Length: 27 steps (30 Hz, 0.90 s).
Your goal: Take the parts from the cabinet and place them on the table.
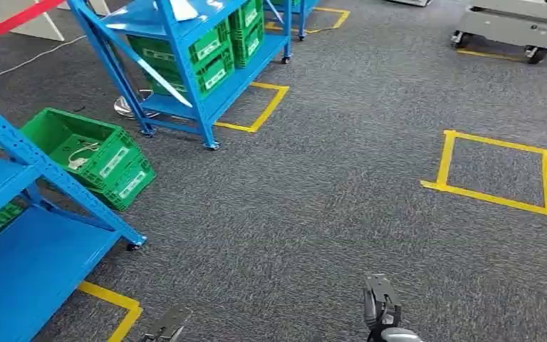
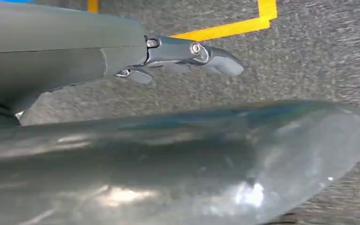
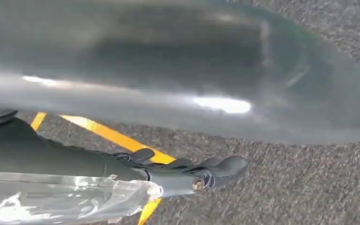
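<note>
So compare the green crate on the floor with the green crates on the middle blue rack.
The floor crate sits on another green crate on the carpet beside the near rack; the rack crates are stacked together on the rack's bottom shelf. The floor crate's open top shows something pale inside; the rack crates' insides are hidden. Both are green plastic with white labels on their sides.

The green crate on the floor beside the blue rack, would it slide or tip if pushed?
The green crate is wide, low and stacked on another crate on carpet, so tipping seems unlikely. Carpet probably drags, so it may slide stiffly. It looks nearly empty, so likely light.
</note>
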Available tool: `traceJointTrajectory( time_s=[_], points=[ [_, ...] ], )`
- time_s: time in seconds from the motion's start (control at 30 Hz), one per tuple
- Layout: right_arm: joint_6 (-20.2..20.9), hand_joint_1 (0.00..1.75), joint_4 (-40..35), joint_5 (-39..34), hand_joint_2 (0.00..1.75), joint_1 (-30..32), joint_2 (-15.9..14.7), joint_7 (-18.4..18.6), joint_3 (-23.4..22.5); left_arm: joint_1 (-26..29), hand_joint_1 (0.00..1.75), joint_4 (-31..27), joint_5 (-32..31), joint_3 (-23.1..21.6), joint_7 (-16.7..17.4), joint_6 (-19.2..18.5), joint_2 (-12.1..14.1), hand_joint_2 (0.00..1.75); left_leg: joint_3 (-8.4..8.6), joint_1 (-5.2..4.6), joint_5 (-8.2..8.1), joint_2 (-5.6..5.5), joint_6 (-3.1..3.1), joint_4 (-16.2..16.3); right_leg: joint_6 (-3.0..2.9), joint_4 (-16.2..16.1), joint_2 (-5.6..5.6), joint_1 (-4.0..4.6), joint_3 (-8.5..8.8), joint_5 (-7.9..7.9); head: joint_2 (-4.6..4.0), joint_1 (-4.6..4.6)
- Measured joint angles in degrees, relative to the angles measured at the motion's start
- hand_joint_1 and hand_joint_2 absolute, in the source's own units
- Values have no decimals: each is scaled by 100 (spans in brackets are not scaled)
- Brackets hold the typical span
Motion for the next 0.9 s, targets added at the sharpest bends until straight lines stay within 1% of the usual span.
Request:
traceJointTrajectory(
  time_s=[0.07,0.1,0.13,0.17,0.2,0.23,0.27,0.3,0.33,0.37,0.4,0.43,0.47,0.5,0.57,0.6,0.63,0.67,0.7,0.73,0.77,0.8,0.83,0.87,0.9],
  points=[
    [0,0,0,0,0,1,2,0,2,26,0,0,0,0,-13,-24,6,0,-22,-22,-12,-131,62,3,41,-21,-132,-13,42,-15,0,5],
    [0,0,0,-2,0,2,2,0,6,38,0,0,0,0,-13,-26,7,0,-6,12,15,-214,111,-18,88,-14,-137,-34,48,-51,0,-11],
    [0,0,0,-4,0,-1,2,-2,9,46,0,0,0,2,-13,-26,7,0,-5,29,20,-266,138,-20,131,114,155,-52,-13,-152,0,29],
    [0,0,0,-9,0,-3,2,-7,11,31,0,0,2,2,-13,-26,9,0,-6,35,24,-321,176,-19,139,459,380,-69,-166,-351,0,38],
    [0,0,0,-11,0,4,2,-7,11,18,0,0,2,2,-15,-26,2,0,-9,36,26,-395,197,-19,144,971,477,-68,-404,-587,0,40],
    [0,0,0,-11,0,15,2,-7,11,15,0,0,0,2,-15,-28,-2,0,-9,33,24,-481,200,-19,152,1479,518,-66,-659,-782,0,51],
    [0,0,0,-15,0,26,2,0,11,23,0,0,0,2,-15,-31,0,0,-6,30,25,-562,201,-19,145,1822,532,-64,-853,-862,0,46],
    [0,0,0,-20,0,32,2,0,11,32,0,0,0,2,-15,-31,7,0,-4,29,25,-644,201,-17,133,1872,533,-60,-916,-797,0,46],
    [-2,0,0,-39,0,32,0,2,11,35,0,0,0,4,-13,-31,11,0,3,30,26,-727,199,-16,120,1669,537,-61,-852,-616,0,49],
    [-7,0,0,-55,0,26,0,2,13,34,0,0,0,4,-13,-31,9,0,15,33,29,-820,194,-15,102,1232,557,-63,-661,-339,0,44],
    [-9,0,0,-66,0,17,2,2,15,31,0,0,0,4,-13,-31,4,0,33,42,31,-912,184,-13,86,637,654,-78,-376,-35,0,51],
    [-9,0,0,-74,0,15,0,2,17,29,0,0,0,4,-13,-31,0,0,36,48,27,-973,160,-10,87,194,904,-107,-172,106,0,49],
    [-7,0,0,-77,0,12,2,2,20,15,0,0,0,4,-13,-31,2,0,3,18,20,-1033,119,28,75,40,1033,-139,-96,22,0,42],
    [-7,0,0,-87,0,15,2,4,20,15,0,0,0,4,-13,-31,4,0,-20,38,46,-1089,85,11,54,70,986,-115,-84,33,0,40],
    [-7,0,0,-87,0,13,2,4,20,56,0,2,0,2,-13,-31,4,0,-43,76,88,-1181,8,-31,-15,86,899,-77,-100,44,0,42],
    [-7,0,0,-87,0,9,11,2,24,68,0,2,0,2,-13,-31,15,0,-61,67,90,-1224,-29,-33,-75,39,823,-110,-92,81,0,42],
    [-11,0,-2,-87,0,3,13,0,24,73,0,4,0,4,-13,-31,4,0,-88,41,10,-916,-44,35,-114,15,758,-110,-81,99,0,27],
    [-11,0,-2,-87,0,6,11,0,24,54,0,4,0,2,-13,-31,4,0,-211,32,-190,-666,-65,292,-152,-2,695,-103,-81,105,0,-35],
    [-11,0,-2,-87,0,20,9,0,24,30,0,4,0,2,-13,-31,7,0,-406,36,-423,-553,-84,708,-162,-2,615,-90,-85,103,0,-28],
    [-11,0,-2,-90,0,34,7,0,24,20,0,4,0,2,-13,-31,7,0,-630,40,-637,-502,-99,1183,-172,-1,525,-82,-88,97,0,-30],
    [-11,0,-2,-87,0,38,4,0,24,23,0,4,0,2,-13,-31,7,0,-830,42,-788,-481,-113,1614,-179,-1,438,-78,-89,91,0,-28],
    [-11,0,-2,-90,0,37,4,0,24,40,0,4,0,2,-13,-31,7,0,-912,46,-785,-473,-130,1784,-181,0,354,-78,-87,88,0,-32],
    [-11,0,-2,-87,0,37,4,0,24,52,0,4,0,4,-13,-33,11,0,-841,49,-638,-467,-134,1658,-175,0,277,-79,-81,83,0,-30],
    [-11,0,-2,-87,0,33,4,0,24,51,0,4,0,4,-13,-31,13,0,-664,52,-417,-450,-131,1312,-163,0,205,-83,-72,75,0,-32],
    [-9,0,-2,-87,0,28,4,0,24,47,0,4,0,4,-13,-31,15,0,-400,51,-175,-381,-123,819,-148,0,135,-87,-56,64,0,-30]
  ],
)
